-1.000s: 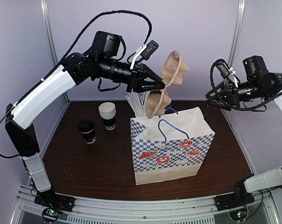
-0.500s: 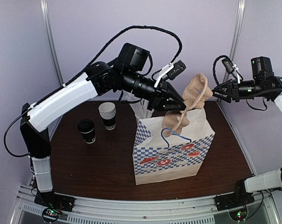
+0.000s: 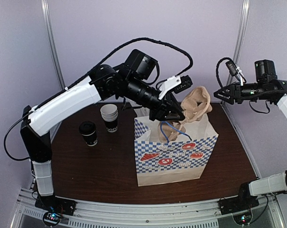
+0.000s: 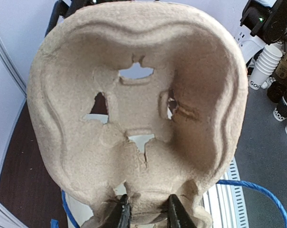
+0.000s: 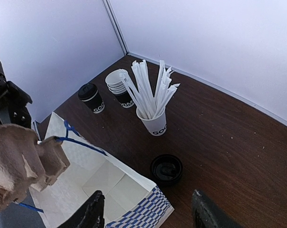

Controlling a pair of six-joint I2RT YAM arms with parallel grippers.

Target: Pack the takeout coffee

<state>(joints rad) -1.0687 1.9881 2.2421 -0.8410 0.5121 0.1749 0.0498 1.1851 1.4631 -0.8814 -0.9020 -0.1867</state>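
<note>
- Overhead, left arm rises from its base at the near left, elbow high, forearm slanting right and down toward the bag.
- Left gripper (image 3: 174,114) is clamped on a pulp cup carrier (image 3: 196,103); the wrist view shows both fingertips pinching the carrier's narrow middle.
- Carrier stands on edge, tan, its moulded wells facing the wrist camera; its lower end sits at the mouth of the paper bag (image 3: 176,159), its upper half above the rim.
- Right arm is raised at the far right, forearm level, pointing left at the bag. Right gripper (image 3: 220,96) has its fingers spread wide, holding nothing.
- Bag stands upright mid-table, mouth open, blue cord handles, blue-and-white checks with red pastry pictures; no words legible on it.
- Takeout coffee (image 3: 88,133), black with lid on, stands on the table (image 3: 96,171) left of the bag, well apart from both grippers. White lettering starts "GOO"; the rest curves out of sight.
- Stack of cups (image 3: 109,117) just right of and beyond the coffee, partial letters "DM".
- White cup (image 5: 153,123) is full of wrapped straws; a loose black lid (image 5: 166,169) lies near it.
</note>
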